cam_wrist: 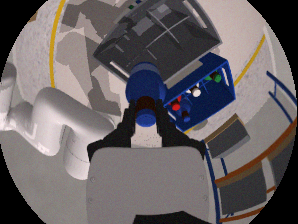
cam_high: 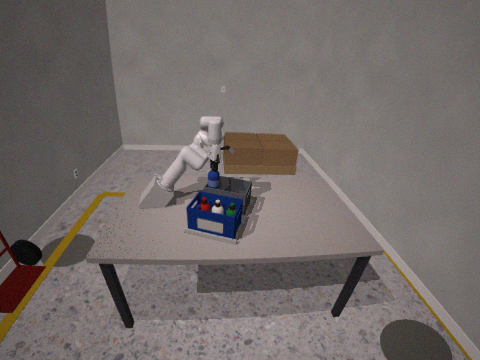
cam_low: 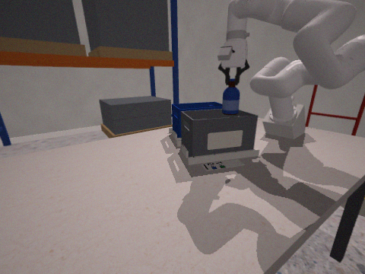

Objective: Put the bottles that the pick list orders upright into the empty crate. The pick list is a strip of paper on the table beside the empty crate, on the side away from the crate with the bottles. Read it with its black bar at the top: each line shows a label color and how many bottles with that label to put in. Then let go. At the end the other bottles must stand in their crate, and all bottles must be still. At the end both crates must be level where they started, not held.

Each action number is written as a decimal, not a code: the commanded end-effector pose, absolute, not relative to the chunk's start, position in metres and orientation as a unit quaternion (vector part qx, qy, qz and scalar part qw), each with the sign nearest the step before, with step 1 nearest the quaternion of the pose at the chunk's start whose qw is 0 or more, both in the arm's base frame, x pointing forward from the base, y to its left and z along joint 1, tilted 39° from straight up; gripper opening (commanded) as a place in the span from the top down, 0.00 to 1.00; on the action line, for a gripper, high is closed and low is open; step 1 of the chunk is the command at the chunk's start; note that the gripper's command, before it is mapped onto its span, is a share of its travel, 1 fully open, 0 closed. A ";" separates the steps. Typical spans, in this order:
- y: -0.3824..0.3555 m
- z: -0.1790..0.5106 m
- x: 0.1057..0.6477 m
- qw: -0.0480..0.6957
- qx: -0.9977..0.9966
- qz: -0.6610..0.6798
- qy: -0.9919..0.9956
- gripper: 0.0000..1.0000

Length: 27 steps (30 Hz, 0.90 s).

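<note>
My gripper (cam_high: 215,162) (cam_low: 232,81) (cam_wrist: 145,106) is shut on the neck of an upright blue bottle (cam_high: 213,181) (cam_low: 230,100) (cam_wrist: 145,87). Its base is near rim height at the grey crate (cam_high: 245,196) (cam_low: 198,141) (cam_wrist: 200,48), by one edge in the wrist view. The grey crate has dividers and shows no bottle inside. The blue crate (cam_high: 232,228) (cam_low: 176,119) (cam_wrist: 220,100) holds a red bottle (cam_high: 205,206) (cam_wrist: 175,106), a white bottle (cam_high: 217,208) (cam_wrist: 196,91) and a green bottle (cam_high: 231,212) (cam_wrist: 216,77). The pick list (cam_low: 233,164) shows blue and green marks; its counts are unreadable.
The two crates stand close side by side on the table (cam_high: 300,220) (cam_low: 95,198). The arm's base (cam_high: 156,194) (cam_low: 285,125) stands on the table near the grey crate. Brown boxes (cam_high: 260,150) stand behind the table, and a grey box stack (cam_low: 134,114) stands beyond it.
</note>
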State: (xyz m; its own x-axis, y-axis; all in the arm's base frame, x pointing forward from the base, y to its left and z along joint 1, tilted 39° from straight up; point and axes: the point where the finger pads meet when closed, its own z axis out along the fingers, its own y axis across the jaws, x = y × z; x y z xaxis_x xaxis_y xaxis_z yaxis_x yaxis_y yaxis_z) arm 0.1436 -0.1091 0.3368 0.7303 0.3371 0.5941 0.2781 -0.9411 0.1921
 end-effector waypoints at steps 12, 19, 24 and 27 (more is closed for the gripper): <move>-0.109 0.327 0.152 0.046 0.929 0.327 0.166 1.00; -0.109 0.323 0.155 0.046 0.929 0.327 0.166 1.00; -0.109 0.319 0.158 0.046 0.929 0.327 0.166 1.00; -0.109 0.317 0.160 0.046 0.929 0.327 0.166 1.00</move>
State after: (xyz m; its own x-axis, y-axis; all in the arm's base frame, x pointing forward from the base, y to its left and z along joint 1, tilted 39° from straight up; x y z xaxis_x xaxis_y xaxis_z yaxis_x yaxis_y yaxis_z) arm 0.1581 -0.1087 0.3186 0.7305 0.3367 0.5941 0.2777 -0.9413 0.1920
